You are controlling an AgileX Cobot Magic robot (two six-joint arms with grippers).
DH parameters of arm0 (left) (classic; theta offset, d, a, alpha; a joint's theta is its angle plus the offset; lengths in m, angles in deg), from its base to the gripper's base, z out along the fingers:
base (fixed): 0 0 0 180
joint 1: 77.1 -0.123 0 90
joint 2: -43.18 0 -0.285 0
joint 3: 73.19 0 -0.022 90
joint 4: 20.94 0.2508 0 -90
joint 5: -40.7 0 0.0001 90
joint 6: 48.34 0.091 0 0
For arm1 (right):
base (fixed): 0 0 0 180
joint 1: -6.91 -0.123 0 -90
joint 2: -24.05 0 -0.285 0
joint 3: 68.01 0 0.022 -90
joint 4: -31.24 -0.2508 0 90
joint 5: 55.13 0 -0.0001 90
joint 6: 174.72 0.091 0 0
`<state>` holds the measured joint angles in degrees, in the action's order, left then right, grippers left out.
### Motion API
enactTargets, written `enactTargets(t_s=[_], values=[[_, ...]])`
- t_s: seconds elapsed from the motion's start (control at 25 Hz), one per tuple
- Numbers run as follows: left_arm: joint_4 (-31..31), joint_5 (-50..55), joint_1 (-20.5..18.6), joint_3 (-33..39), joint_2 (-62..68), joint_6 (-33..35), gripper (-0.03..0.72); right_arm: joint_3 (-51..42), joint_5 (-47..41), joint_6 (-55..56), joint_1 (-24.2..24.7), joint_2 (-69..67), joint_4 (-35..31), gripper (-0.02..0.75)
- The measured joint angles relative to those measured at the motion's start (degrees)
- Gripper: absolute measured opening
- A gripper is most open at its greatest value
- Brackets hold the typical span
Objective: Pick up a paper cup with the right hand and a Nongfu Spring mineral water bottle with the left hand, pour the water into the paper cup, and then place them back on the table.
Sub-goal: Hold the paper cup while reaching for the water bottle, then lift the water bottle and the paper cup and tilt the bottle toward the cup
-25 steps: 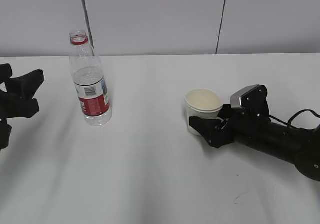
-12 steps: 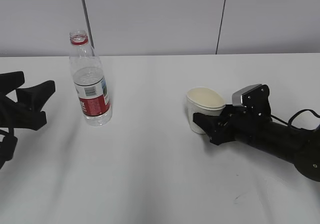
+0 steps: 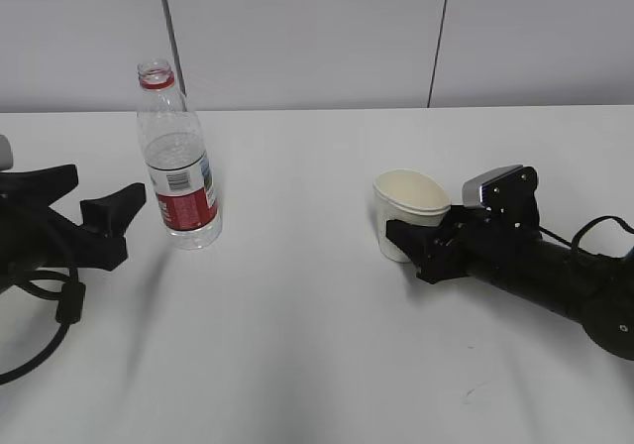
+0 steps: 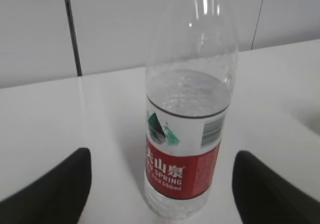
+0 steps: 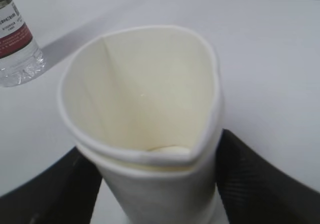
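The Nongfu Spring bottle [image 3: 180,166] stands upright and capless at the left of the white table [image 3: 297,315], about half full of water. In the left wrist view the bottle [image 4: 187,134] stands between my two wide-apart fingers without touching them. My left gripper [image 3: 109,184] is open, just left of the bottle; it also shows in its wrist view [image 4: 162,156]. My right gripper [image 3: 421,231] is shut on the paper cup [image 3: 408,211], whose rim is squeezed to an oval. The right wrist view shows the cup [image 5: 145,114] empty, pinched by both fingers of the gripper [image 5: 155,184].
A small dark scuff mark [image 3: 474,394] lies on the table near the front right. A grey panelled wall [image 3: 317,38] runs behind the table's far edge. The bottle also shows far off in the right wrist view [image 5: 15,44].
My left gripper has moved right, up to the bottle. My right gripper has closed on the cup, squeezing its rim and shifting it slightly right.
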<state>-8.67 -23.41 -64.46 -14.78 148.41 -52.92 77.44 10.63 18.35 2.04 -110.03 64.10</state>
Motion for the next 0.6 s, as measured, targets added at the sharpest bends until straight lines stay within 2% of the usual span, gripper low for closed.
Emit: enactTargets(t_s=[0.36,0.6], values=[[0.13,-1.03,2.61,-7.99,12.15,-0.01,0.535,0.00,0.00,0.12,0.00,0.00,0.00,0.508],[-0.59,-1.08,2.77,-14.56,17.96,-0.01,0.535,0.00,0.00,0.12,0.00,0.00,0.00,0.508]])
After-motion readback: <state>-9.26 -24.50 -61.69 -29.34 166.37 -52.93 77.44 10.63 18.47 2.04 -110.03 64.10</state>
